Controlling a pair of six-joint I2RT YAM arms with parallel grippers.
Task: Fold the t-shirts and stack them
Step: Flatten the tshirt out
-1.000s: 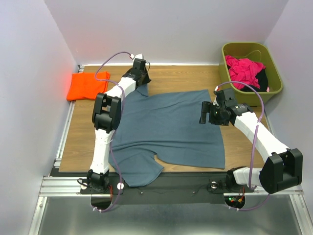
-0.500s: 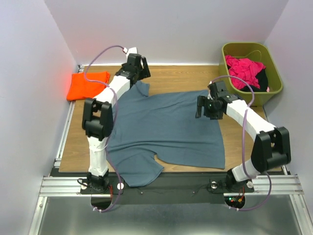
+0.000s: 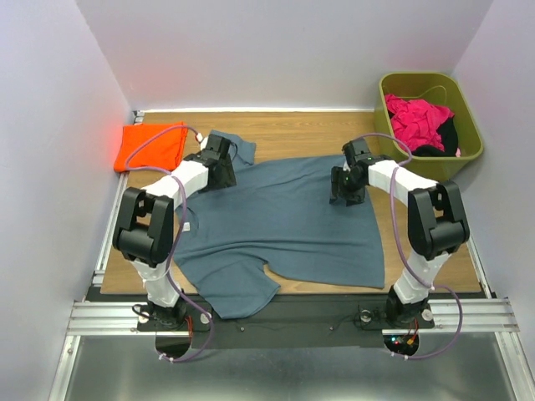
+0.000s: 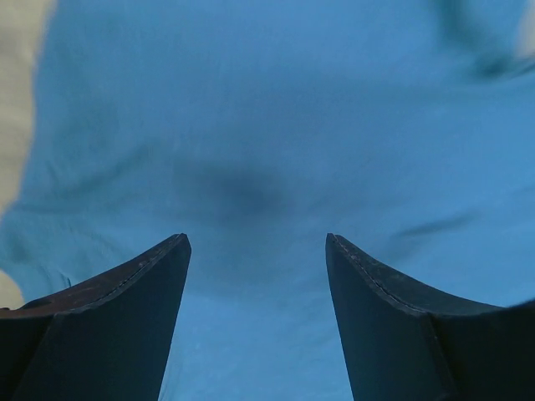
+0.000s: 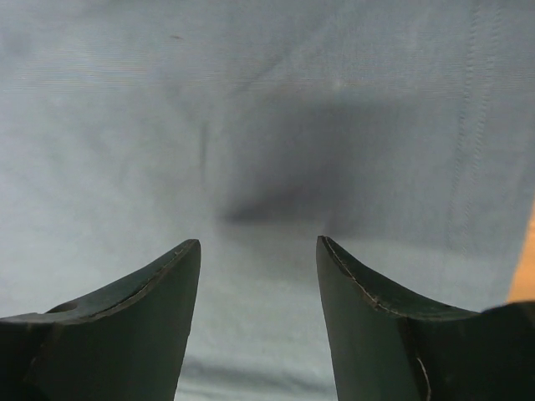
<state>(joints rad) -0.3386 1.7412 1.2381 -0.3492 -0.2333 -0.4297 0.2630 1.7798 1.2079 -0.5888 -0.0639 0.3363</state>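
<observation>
The slate blue-grey t-shirt (image 3: pixel 280 221) lies spread flat across the middle of the wooden table, one sleeve hanging over the near edge. The bright orange t-shirt (image 3: pixel 149 144) lies folded at the far left. My left gripper (image 3: pixel 224 164) is open and low over the blue-grey shirt's far-left part; the left wrist view shows the cloth (image 4: pixel 259 150) just below its jaws (image 4: pixel 257 242). My right gripper (image 3: pixel 344 190) is open over the shirt's far-right part; the right wrist view shows cloth (image 5: pixel 267 125) under its spread fingers (image 5: pixel 257 244). Neither holds anything.
An olive green bin (image 3: pixel 472 146) stands at the far right corner with pink and dark clothes (image 3: pixel 418 121) inside. Grey walls close in the table on the left, back and right. A metal rail (image 3: pixel 292 317) runs along the near edge.
Both arms have folded in: the left gripper moved nearer, over the shirt's far-left part, the right gripper moved slightly back and lower. The shirt has not moved.
</observation>
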